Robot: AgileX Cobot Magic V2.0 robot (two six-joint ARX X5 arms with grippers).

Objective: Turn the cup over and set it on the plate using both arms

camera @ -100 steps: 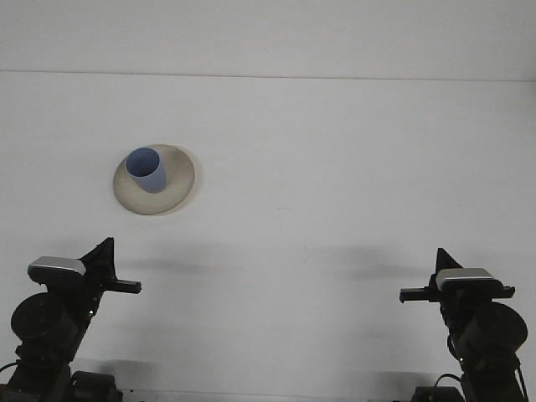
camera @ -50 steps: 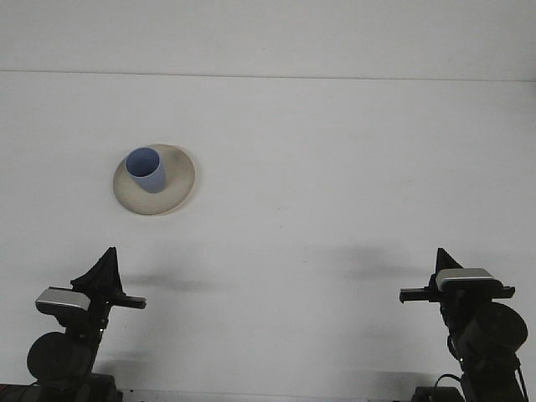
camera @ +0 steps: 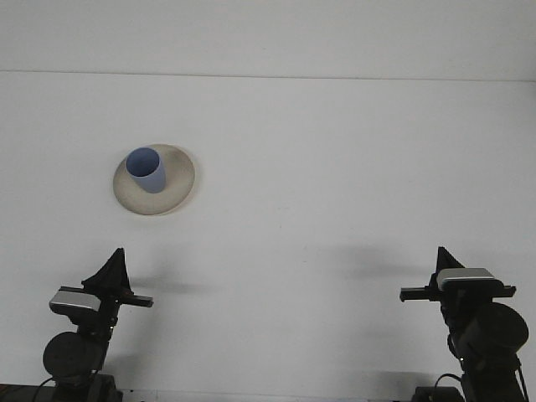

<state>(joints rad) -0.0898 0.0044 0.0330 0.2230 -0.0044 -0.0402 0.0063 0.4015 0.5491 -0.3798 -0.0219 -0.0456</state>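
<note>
The blue cup (camera: 146, 170) is noted upright on the plate (camera: 179, 191), far-left on the table (camera: 352, 167), nearer the left tool (camera: 115, 270) (both tools' finger states cannot be told)

1. A single front view looks from behind and above both arms, facing forward and down over the white table (camera: 335, 167).
2. It stands well back: both arms sit at its near edge, left (camera: 79, 343) and right (camera: 477, 322), and the table's far edge shows.
</note>
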